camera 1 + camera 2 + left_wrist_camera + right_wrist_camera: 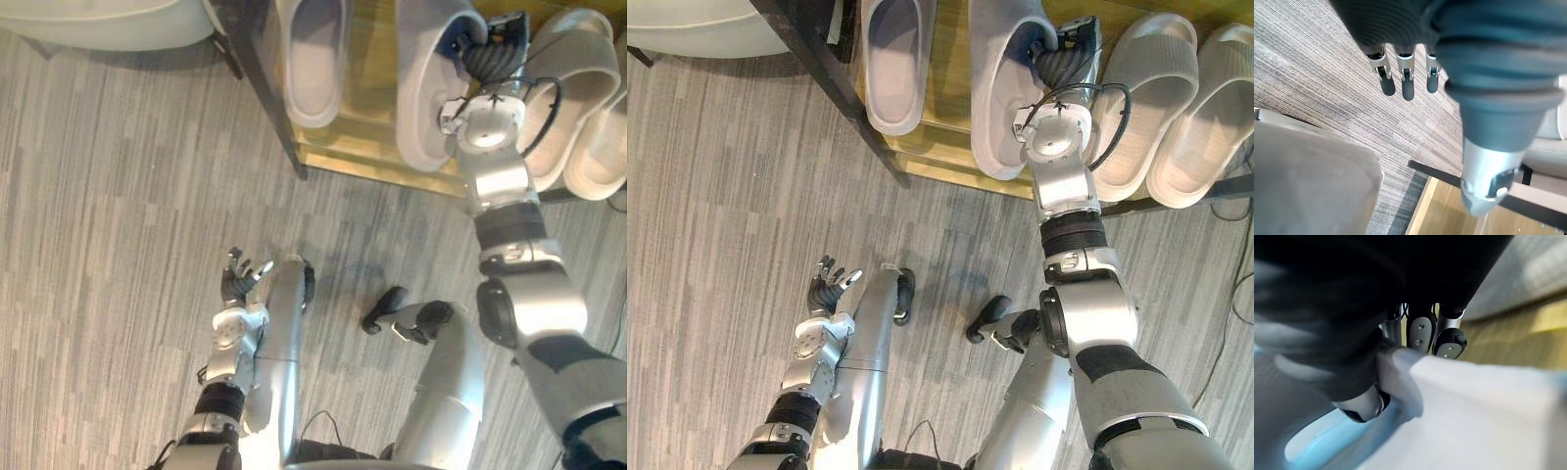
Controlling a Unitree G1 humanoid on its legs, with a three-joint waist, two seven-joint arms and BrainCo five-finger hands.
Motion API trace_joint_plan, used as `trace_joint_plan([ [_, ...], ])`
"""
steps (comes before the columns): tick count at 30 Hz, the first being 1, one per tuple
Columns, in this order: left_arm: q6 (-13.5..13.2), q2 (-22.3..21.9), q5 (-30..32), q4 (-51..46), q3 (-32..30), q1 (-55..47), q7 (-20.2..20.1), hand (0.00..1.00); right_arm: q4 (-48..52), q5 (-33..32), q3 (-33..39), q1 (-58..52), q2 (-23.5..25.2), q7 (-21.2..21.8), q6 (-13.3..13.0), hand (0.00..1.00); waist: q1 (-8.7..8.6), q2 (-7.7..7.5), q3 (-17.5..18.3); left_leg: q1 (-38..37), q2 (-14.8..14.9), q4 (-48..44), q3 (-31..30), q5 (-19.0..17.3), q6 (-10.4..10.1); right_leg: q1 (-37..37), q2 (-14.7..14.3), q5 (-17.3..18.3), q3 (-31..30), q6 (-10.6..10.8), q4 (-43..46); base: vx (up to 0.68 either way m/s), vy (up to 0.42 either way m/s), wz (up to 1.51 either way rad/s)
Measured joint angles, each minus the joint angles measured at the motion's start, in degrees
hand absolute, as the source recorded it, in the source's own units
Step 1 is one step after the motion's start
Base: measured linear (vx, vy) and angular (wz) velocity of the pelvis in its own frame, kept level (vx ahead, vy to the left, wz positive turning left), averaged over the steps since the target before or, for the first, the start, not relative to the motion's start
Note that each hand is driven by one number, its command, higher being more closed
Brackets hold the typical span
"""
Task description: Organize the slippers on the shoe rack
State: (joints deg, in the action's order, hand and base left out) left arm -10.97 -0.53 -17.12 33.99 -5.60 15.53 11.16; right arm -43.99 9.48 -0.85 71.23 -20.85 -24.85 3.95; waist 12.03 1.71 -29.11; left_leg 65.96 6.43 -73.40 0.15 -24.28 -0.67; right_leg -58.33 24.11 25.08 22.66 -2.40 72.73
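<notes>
Grey slipper (1004, 113) on rack (953, 88), rim pinched — rt robot hand (1068, 54)

Grey slipper (997, 117) far end cut off.

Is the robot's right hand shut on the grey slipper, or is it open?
Shut on it. In the right wrist view the right hand pinches the grey slipper by its rim, between thumb and fingers.

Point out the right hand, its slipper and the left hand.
right hand (1063, 64): right eye view, dark ribbed cover.
slipper (997, 117): right eye view, grey top.
left hand (827, 291): right eye view, palm.
</notes>
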Motion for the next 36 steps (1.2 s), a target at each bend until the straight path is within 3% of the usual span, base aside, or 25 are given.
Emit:
trace_joint_plan([
  [16,0.06,-0.49,-1.0,0.54,0.52,0.29,1.1,0.0,-2.14,1.53,0.21,2.54,-0.12,-3.22,0.56,0.0,0.72,0.67,0.38,0.44,-0.1,0.45,-0.24,0.44,-0.81,-0.66,0.28,0.73,0.34,-0.74,0.59,0.0,0.01,0.0],
  [28,0.1,-0.71,-1.01,2.62,0.52,0.53,1.13,0.0,-1.79,-1.45,0.51,2.36,-0.56,-3.4,0.58,0.0,0.62,1.79,1.06,-0.11,0.13,1.48,-0.65,1.4,-1.69,-0.2,-0.18,0.64,0.8,-1.03,0.16,0.0,0.0,0.0],
  [36,0.55,-0.31,-0.98,4.36,0.47,0.52,1.15,0.0,8.18,-2.87,3.33,-5.09,2.5,-4.58,-0.1,0.0,0.44,1.75,1.13,-2.44,0.69,3.06,-0.6,1.63,-1.95,1.91,-1.12,0.46,1.09,-1.32,-1.43,0.0,0.017,-0.02],
])
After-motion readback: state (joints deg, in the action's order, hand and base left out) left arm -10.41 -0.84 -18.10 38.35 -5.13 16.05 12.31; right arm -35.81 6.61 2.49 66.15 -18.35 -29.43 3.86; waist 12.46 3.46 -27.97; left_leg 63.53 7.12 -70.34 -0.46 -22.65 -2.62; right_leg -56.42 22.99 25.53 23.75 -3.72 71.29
